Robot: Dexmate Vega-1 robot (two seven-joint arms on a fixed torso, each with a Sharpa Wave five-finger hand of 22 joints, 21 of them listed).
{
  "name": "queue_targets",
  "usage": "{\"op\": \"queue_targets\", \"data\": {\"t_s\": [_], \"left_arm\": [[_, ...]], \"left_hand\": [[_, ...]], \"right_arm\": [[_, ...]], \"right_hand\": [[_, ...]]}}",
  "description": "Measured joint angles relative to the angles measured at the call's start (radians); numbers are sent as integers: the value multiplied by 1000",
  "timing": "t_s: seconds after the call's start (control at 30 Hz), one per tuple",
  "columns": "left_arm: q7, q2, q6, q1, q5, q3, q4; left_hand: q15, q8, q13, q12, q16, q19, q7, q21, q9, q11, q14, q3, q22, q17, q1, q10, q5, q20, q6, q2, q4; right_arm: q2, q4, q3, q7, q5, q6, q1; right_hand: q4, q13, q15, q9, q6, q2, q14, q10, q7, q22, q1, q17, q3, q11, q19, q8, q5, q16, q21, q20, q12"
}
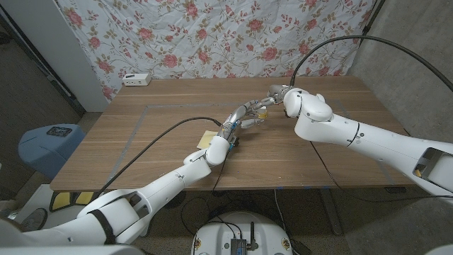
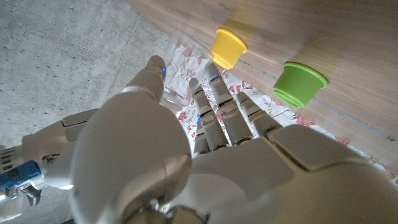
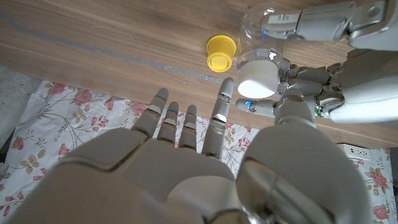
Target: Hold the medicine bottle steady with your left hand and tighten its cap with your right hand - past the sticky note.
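I start from the left side. My left hand (image 1: 243, 117) is stretched toward the middle of the wooden table (image 1: 141, 134), a little past the yellow sticky note (image 1: 207, 137), and it grasps the medicine bottle (image 3: 261, 38), a clear one, with its fingers (image 3: 314, 26) wrapped around the body. The white cap (image 3: 258, 78) sits on the bottle's mouth. In the left wrist view I see a yellow cup (image 2: 227, 47) and a green cup (image 2: 299, 83) standing behind.

On the right, my right hand (image 3: 205, 162) is released, its fingers spread, just beside the cap; if it touches, I cannot tell.

I judge the holding step is done and the tightening is not yet begun. Next I must close the right fingers around the cap and twist, while the left keeps firm.
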Motion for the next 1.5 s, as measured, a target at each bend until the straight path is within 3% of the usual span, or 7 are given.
{"op": "queue_targets", "data": {"t_s": [0.17, 0.43, 0.87, 1.5], "left_arm": [[0, 0, 1, 0, 0, 0, 0], [0, 0, 3, -2, -2, 1, 2], [-2, 0, 4, -8, -3, 1, 10], [-9, -10, -19, -38, -4, 6, 52]], "left_hand": [[0, 0, 0, -1, 0, 0, 0, 0, 0, 0, 0, 0, 0, 0, 0, 0, 0, 0, 0, 0, 0], [0, 0, 0, 1, 0, 0, 0, 0, 0, 0, 0, 0, 0, 0, 0, 0, 0, 0, 0, 0, 0], [0, 0, -1, 1, 0, 0, 0, 0, 0, 0, 0, 0, 0, 0, 0, 0, -2, 0, 0, 0, 0], [0, 0, 0, -3, 0, 0, -4, 0, 0, 0, 0, -1, 0, 0, 0, 0, -3, 0, -4, -1, 0]], "right_arm": [[-7, -3, 5, 12, 5, 12, 3], [-18, -11, 16, 36, 14, 38, 5], [-30, -15, 27, 105, 20, 76, 19], [-10, 21, 4, 196, -35, 103, 62]], "right_hand": [[-4, 0, 8, 0, -65, 4, -17, -31, -5, 0, -4, 0, -4, 4, -11, -29, 0, 0, 0, -1, 0], [-14, 0, 9, 2, -122, 11, -51, -73, -9, -3, 3, -2, 6, 10, -41, -54, 0, -8, 0, -9, 0], [-55, 0, 20, -8, -213, 37, -101, -145, -17, -3, 75, -2, 41, 11, -64, -106, 8, -8, 0, -11, 0], [-85, -1, 23, -14, -231, 41, -115, -163, -31, -3, 161, -2, 71, 5, -64, -113, 15, -8, 0, -11, 3]]}}
